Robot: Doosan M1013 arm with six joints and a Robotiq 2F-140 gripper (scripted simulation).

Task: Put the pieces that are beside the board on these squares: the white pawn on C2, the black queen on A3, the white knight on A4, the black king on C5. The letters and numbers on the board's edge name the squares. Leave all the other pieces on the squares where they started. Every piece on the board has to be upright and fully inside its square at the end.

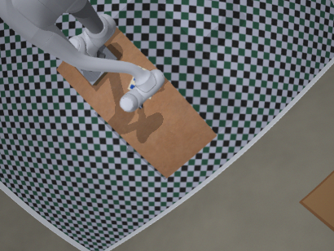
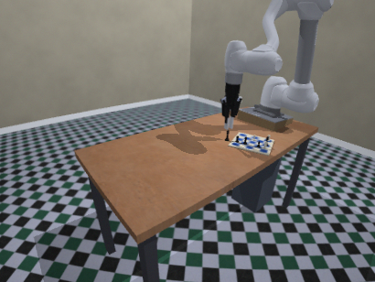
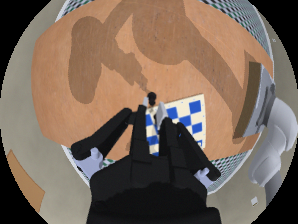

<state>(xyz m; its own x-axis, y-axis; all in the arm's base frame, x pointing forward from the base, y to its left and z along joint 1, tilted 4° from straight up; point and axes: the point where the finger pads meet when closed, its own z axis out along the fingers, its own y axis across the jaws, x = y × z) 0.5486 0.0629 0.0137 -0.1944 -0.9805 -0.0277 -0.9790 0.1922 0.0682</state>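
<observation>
Upright black piece beside the chessboard.
Gripper: fingers narrowly parted, unclosed, above it. Probably light, rigid and easily tipped; best gripped centrally around the upper body.

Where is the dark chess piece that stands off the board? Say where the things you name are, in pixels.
In the exterior view, the dark piece (image 2: 227, 135) (image 3: 152, 97) stands on the table just left of the board (image 2: 234, 146) (image 3: 201, 134), directly below the gripper's jaws.
</observation>
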